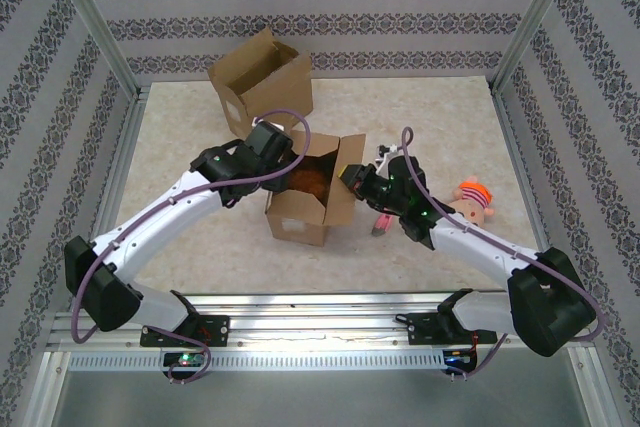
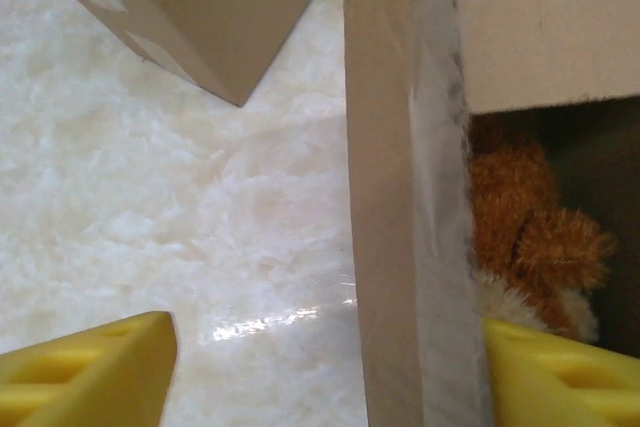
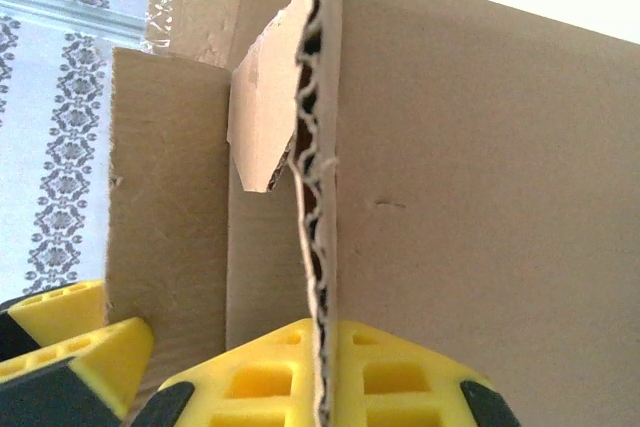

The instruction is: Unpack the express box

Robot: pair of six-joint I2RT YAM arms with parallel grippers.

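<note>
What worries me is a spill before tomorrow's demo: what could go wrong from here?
The left pincer stands open astride the box wall, so closing may grab cardboard rather than the orange plush toy. The right pincer is shut on one flap; a pull there could tear it or tip the box. The doll lies close to the right arm and might get swept aside.

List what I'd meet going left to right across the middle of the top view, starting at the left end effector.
left end effector → open box → right end effector → small doll
</note>
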